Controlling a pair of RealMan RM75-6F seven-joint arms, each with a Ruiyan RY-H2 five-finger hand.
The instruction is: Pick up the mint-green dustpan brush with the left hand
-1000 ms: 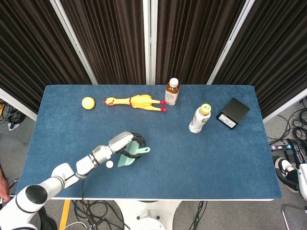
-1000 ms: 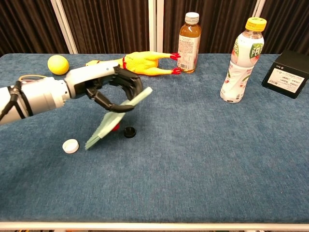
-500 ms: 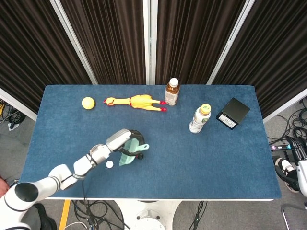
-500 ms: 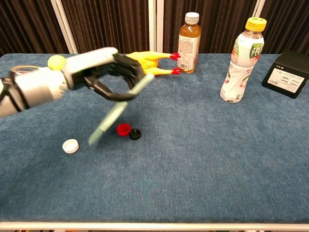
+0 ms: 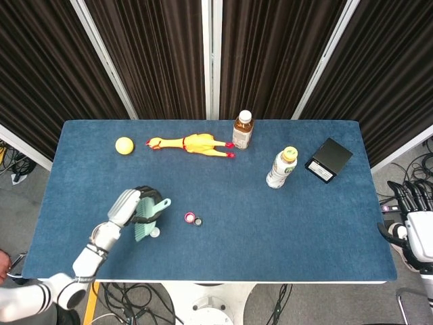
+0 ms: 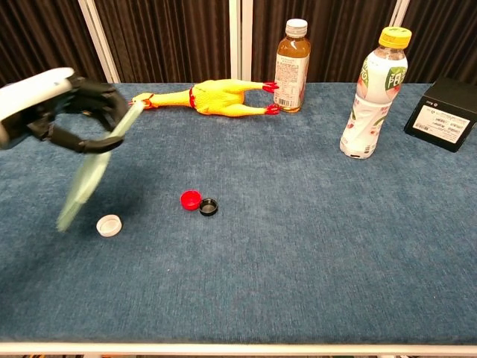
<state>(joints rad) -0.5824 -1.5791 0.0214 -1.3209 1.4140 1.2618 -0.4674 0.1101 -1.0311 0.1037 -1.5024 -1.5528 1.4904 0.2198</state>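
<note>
My left hand (image 5: 134,205) (image 6: 63,108) grips the mint-green dustpan brush (image 5: 147,220) (image 6: 93,168) by its handle, above the table's front left. The brush hangs tilted, with its bristle end pointing down and toward me, clear of the blue cloth. Its handle tip sticks out past the dark fingers (image 6: 104,104). My right hand (image 5: 411,223) shows at the far right edge of the head view, off the table, with its fingers apart and nothing in them.
On the blue table (image 5: 304,230) lie a white cap (image 6: 109,224), a red cap (image 6: 191,199) and a black cap (image 6: 209,206). At the back are a yellow ball (image 5: 124,145), a rubber chicken (image 6: 209,97), a tea bottle (image 6: 292,66), a yellow-capped bottle (image 6: 375,93) and a black box (image 6: 443,113).
My left hand has lifted the brush and carried it left, away from the red and black caps, which now lie uncovered. My right hand has shifted slightly at the right edge.
</note>
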